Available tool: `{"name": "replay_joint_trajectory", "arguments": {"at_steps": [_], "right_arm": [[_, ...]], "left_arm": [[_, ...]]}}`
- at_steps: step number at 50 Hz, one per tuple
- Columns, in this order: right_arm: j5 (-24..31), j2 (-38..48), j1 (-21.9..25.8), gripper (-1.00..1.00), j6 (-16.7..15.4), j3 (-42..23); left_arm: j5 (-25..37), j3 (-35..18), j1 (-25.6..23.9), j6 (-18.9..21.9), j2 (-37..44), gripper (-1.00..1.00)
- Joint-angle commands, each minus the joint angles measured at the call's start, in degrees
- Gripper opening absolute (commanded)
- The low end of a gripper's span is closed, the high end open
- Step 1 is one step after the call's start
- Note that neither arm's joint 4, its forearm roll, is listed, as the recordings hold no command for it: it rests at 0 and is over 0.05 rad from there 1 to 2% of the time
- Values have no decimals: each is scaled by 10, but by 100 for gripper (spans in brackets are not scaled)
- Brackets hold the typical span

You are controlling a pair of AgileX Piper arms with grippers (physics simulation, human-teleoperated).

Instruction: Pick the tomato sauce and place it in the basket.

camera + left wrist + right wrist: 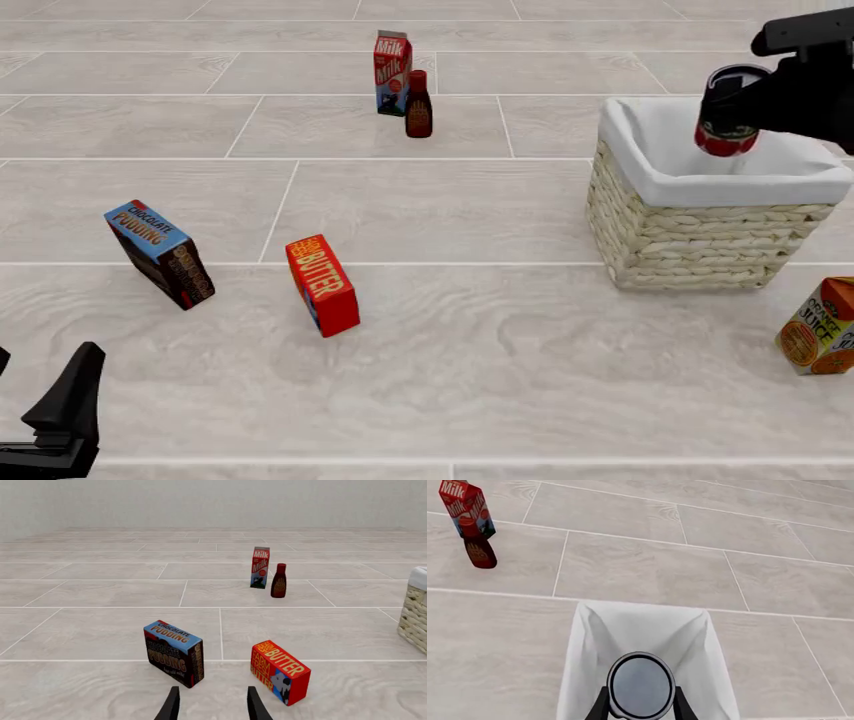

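The tomato sauce (727, 125), a small red-labelled can with a dark metal top, hangs tilted in my right gripper (734, 98) just above the open basket (694, 240), a beige wicker square lined with white cloth. In the right wrist view the can's top (641, 685) sits between the shut fingers (602, 706), with the basket's white lining (594, 645) right below. My left gripper (67, 410) is open and empty at the near left, low over the floor; its fingers (170, 707) point between two boxes. The basket's edge shows in the left wrist view (417, 615).
A chocolate pudding box (160, 255) and a red butter box (323, 285) stand at the near left. A milk carton (391, 60) and a dark red-capped bottle (418, 105) stand at the back. An orange juice carton (821, 325) is right of the basket.
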Motion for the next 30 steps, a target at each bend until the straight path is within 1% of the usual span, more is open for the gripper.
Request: {"name": "replay_joint_trajectory", "arguments": {"at_steps": [1,30], "right_arm": [[-7,14,0,-100,14,-3],[-18,30,-1,-100,11,1]], "left_arm": [[0,0,0,0,0,100],[0,0,0,0,0,100]]}}
